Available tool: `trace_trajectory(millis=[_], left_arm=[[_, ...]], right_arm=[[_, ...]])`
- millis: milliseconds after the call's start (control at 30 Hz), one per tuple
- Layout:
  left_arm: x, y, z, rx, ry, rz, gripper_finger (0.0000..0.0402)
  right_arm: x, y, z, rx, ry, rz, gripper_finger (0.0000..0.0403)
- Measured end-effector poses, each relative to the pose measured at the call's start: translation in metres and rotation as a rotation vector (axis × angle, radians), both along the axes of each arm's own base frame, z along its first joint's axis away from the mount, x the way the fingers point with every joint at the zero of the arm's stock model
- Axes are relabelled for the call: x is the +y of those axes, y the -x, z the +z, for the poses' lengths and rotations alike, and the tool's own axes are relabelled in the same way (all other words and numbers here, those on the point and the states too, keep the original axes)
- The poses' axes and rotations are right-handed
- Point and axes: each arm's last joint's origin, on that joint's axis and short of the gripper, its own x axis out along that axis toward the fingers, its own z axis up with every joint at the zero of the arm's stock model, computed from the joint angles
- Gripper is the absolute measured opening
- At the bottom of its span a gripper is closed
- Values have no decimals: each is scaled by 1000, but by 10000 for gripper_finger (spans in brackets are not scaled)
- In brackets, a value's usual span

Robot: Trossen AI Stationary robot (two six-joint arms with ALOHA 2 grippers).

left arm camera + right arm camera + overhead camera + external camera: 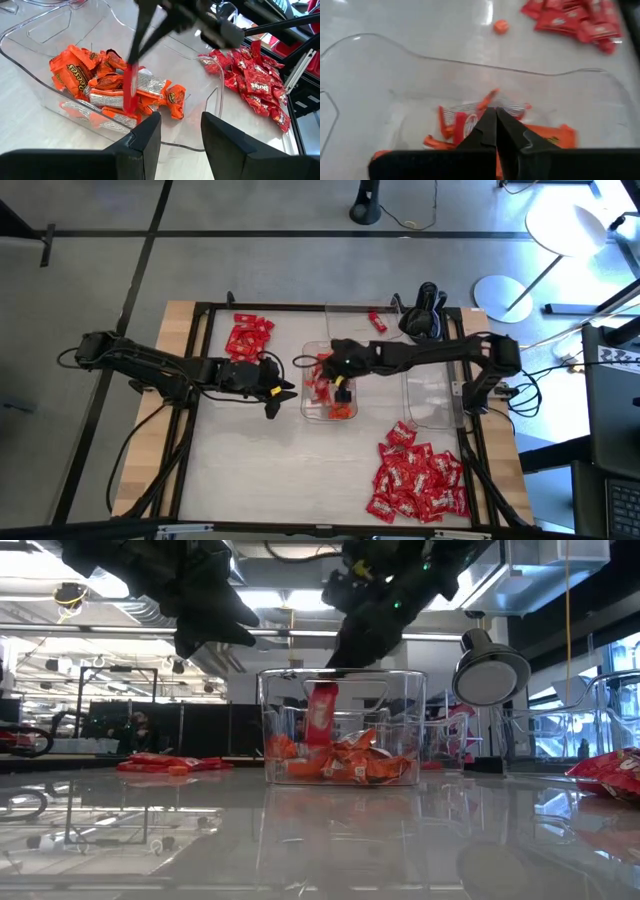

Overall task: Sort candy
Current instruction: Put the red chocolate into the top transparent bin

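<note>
Sorting is partly done: a red candy (131, 90) is gripped by the right claw (343, 381) over the middle tray (312, 412); left claw (272, 392) is held open beside it; piles (418, 480) are left on the tabletop (270, 470).

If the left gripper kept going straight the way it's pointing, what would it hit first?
Most likely the near wall of the clear tray holding the orange candy. The left gripper is open and aims at that tray, where the right gripper holds a red candy. Depth is unclear.
</note>
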Motion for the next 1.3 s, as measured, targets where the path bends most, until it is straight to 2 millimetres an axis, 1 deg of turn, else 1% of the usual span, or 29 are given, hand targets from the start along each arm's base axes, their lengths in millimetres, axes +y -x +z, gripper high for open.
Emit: trace_trajectory(millis=[100,333,467,833,933,1100,1200,1300], left_arm=[[0,0,0,0,2,1,131],[0,0,0,1,1,0,131],[0,0,0,0,8,4,131],[0,0,0,2,2,1,131],[0,0,0,2,16,9,131],[1,0,0,1,3,35,131],[1,0,0,2,-6,53,131],[2,1,0,0,-5,64,131]], right_arm=[[-7,8,15,-27,19,-35,0],[-21,24,42,-92,35,-85,0],[-28,33,51,-93,57,-120,0],[-53,67,85,-139,144,-262,0],[-53,76,92,-127,199,-289,0],[-59,96,103,-91,284,-389,0],[-60,100,108,-108,299,-407,0],[-71,103,106,-81,339,-433,0]])
